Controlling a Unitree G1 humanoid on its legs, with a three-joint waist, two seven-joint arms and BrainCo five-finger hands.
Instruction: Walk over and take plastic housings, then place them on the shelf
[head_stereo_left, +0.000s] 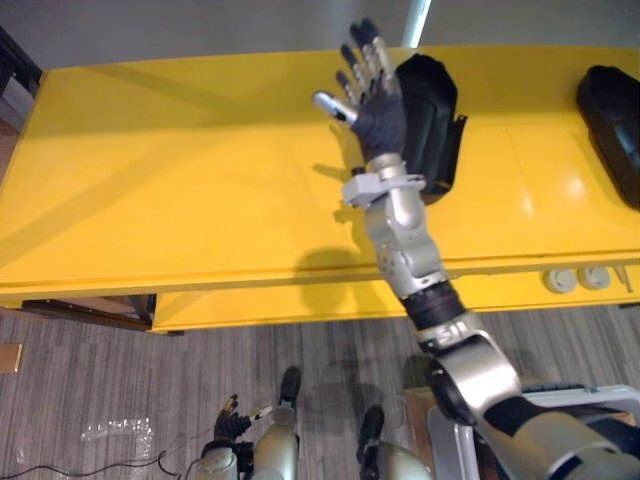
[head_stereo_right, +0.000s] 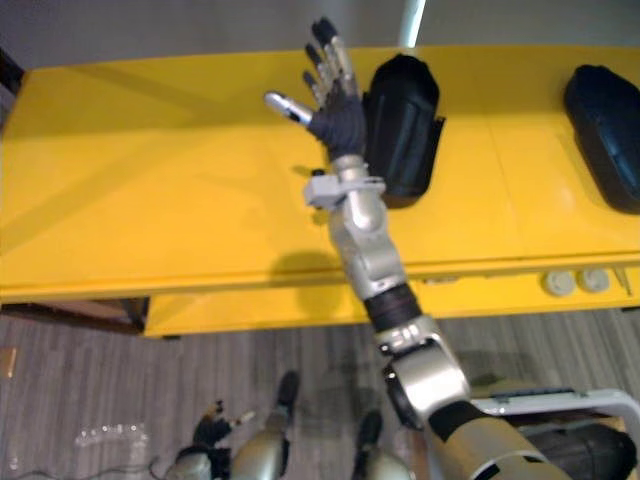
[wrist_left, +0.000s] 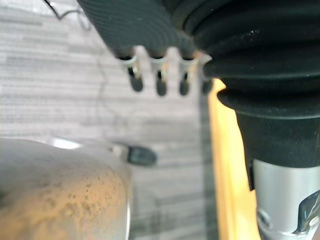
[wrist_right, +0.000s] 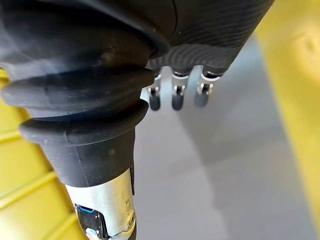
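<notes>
Right hand (head_stereo_left: 378, 110) is up over the yellow shelf (head_stereo_left: 180, 170), fingers spread wide and thumb out, holding nothing. Just beside it, one black plastic housing (head_stereo_left: 432, 110) lies on the shelf, and I can't tell if they touch. A second housing (head_stereo_left: 612, 115) sits well apart at the right end, while the left hand (head_stereo_left: 232, 418) hangs low over the floor, fingers relaxed.

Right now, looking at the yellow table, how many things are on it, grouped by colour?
Black plastic housings: 2, one next to the right robot hand, one at the far right
Small white round pieces: 2, on the lower yellow ledge
Total: 4
</notes>
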